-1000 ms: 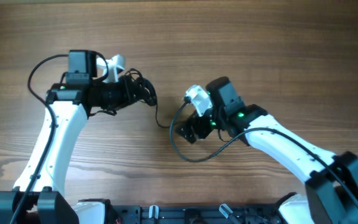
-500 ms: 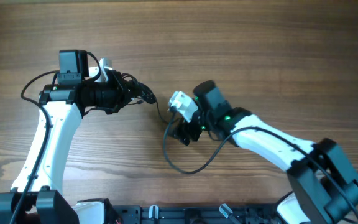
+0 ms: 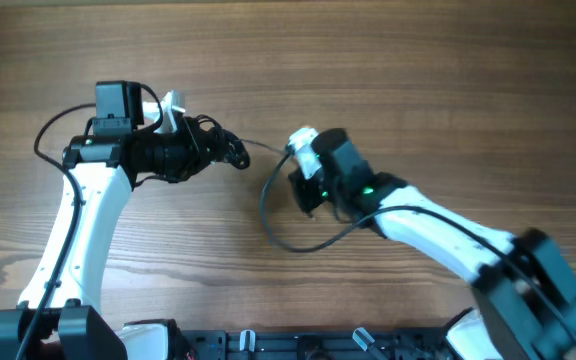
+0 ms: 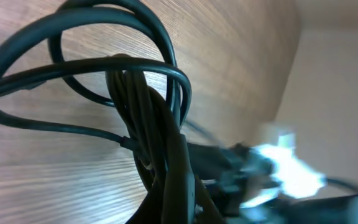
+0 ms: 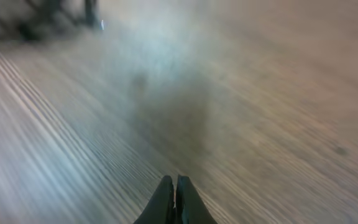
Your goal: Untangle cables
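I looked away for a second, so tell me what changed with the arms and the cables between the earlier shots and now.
The right pincer snapped shut from open and swung in toward the cables; whether it caught one is unclear. A thin strand now runs straight from the cables toward it instead of sagging. The left pincer edged slightly aside, still clamped on the cables.

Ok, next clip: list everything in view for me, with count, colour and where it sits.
cables: tangled bundle, count unclear, black, at the left gripper; one thin strand runs from it toward the right gripper
table: one, brown wood grain, under everything
arm wiring: one thicker loop, black, beside the right arm
left gripper: one, black, left of centre, shut on the cables
right gripper: one, black, near centre, shut; whether it pinches the strand cannot be told
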`<state>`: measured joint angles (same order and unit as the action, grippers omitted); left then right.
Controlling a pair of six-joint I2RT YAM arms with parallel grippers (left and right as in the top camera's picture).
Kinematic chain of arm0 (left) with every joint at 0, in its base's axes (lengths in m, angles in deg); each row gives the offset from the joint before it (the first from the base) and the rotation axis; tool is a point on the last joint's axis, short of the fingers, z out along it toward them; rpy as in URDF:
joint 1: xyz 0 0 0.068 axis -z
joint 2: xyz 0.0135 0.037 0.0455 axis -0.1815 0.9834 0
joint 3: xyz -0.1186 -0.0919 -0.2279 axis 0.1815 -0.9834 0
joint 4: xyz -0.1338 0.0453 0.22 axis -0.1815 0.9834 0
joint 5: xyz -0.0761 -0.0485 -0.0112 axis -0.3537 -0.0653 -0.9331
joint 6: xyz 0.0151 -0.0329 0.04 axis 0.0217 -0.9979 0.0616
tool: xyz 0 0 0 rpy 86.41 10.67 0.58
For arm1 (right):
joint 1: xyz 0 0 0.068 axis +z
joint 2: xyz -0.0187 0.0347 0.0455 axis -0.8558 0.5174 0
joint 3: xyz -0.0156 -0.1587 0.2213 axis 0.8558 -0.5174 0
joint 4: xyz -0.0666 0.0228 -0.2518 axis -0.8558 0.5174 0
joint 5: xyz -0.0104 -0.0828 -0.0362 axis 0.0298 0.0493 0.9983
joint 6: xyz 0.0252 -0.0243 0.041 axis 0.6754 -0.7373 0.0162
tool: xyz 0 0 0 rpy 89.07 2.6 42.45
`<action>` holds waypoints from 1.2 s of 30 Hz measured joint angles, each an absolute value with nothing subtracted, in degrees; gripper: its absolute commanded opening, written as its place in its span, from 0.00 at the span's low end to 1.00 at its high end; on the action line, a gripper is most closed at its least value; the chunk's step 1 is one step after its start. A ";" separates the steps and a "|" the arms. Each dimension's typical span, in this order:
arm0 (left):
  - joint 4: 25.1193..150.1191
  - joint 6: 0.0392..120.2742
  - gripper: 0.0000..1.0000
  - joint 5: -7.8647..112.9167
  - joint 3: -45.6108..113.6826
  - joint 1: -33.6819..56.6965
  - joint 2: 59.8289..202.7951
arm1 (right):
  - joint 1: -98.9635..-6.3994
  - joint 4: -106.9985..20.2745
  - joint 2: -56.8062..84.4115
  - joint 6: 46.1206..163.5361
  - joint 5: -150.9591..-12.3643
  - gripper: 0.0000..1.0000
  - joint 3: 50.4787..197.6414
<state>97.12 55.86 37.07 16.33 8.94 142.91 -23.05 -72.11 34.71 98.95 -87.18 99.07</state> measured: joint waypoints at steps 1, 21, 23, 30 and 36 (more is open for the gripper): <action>97.12 58.11 0.04 36.70 16.33 8.94 142.91 | -24.26 -72.14 32.70 100.48 -88.30 0.04 99.07; 86.06 72.43 0.04 6.89 7.98 13.05 142.91 | -30.75 -92.73 19.47 139.80 -94.48 0.04 99.07; 84.24 68.54 0.04 5.99 7.98 13.62 142.91 | -28.23 -92.99 20.28 140.63 -89.48 0.05 99.07; 82.84 57.74 0.04 5.77 7.98 13.90 142.91 | -21.46 -95.81 21.33 145.15 -73.50 0.04 99.07; 82.49 51.16 0.04 6.76 7.98 13.90 142.91 | -18.95 -94.87 21.35 148.70 -63.36 0.04 99.09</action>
<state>82.49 51.16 6.76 7.98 13.90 142.91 -18.95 -94.87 21.35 148.70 -63.36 99.09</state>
